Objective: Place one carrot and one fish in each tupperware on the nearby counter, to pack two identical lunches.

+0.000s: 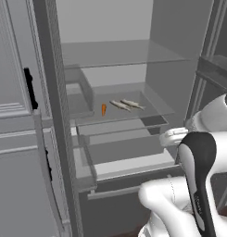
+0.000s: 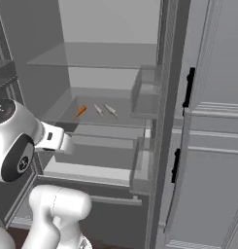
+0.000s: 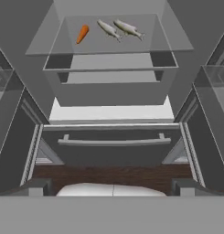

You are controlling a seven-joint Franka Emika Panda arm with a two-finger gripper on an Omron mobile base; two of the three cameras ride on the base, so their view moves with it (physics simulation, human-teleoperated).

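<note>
**Open fridge, one carrot and two fish on a glass shelf, gripper empty**

No brand, label or readable writing shows on any surface; the cabinet fronts, shelves and drawers are plain grey.

In the hand view the gripper point(image 3: 113, 185) points into the open fridge, its two dark fingertips point(image 3: 33, 186) rising at the far left and far right of the bottom edge. The jaws stand spread as wide as they go, with nothing between them and nothing touching either tip. The gripper is well apart from the food, out in front of the fridge and well above the bottom drawer point(image 3: 114, 141) with its long bar handle.

The carrot point(image 1: 104, 109) lies on a clear glass shelf point(image 1: 154, 106) in the middle of the fridge, toward the shelf's left part as the hand camera sees it. Just beside it, on the same shelf, lie two slim silvery fish point(image 1: 127, 105), side by side and close together, near the carrot but not touching it. All three lie flat. Another glass shelf point(image 1: 119, 53) sits higher up, and pale drawers sit below the food shelf.

The fridge door bins point(image 2: 145, 95) stand open at the sides, and a black handle point(image 2: 189, 87) marks the cabinet front next to the fridge
</note>
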